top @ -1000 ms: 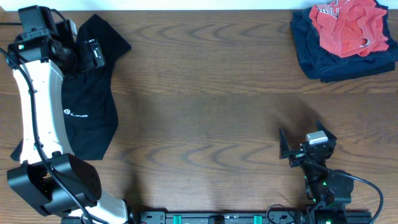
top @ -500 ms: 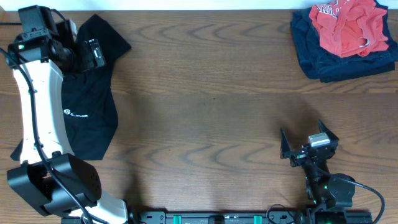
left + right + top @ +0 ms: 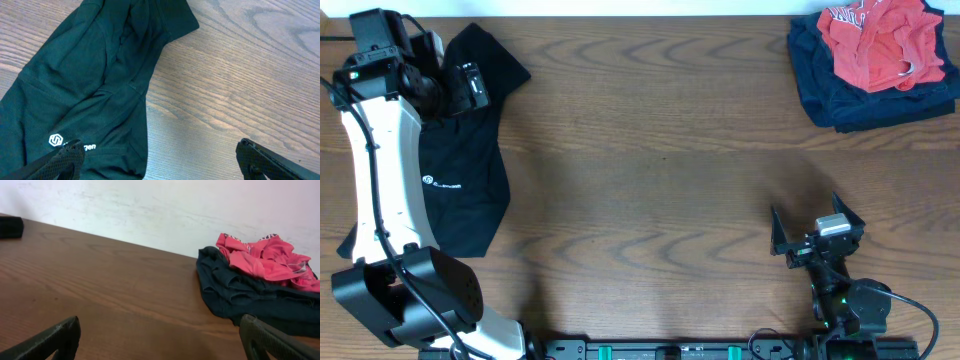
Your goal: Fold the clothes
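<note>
A black garment (image 3: 460, 180) with a small white logo lies crumpled along the table's left side; it also shows in the left wrist view (image 3: 85, 95). My left gripper (image 3: 470, 88) hovers over its upper part, open and empty, fingertips spread wide (image 3: 160, 160). A red garment (image 3: 880, 40) lies on top of a dark navy garment (image 3: 840, 100) at the far right corner; both show in the right wrist view, red (image 3: 265, 260) on navy (image 3: 240, 290). My right gripper (image 3: 815, 232) is open and empty near the front edge (image 3: 160, 337).
The wooden table (image 3: 660, 160) spreads between the two piles. A white wall (image 3: 150, 205) stands behind the far edge. The left arm's white links (image 3: 380, 180) pass above part of the black garment.
</note>
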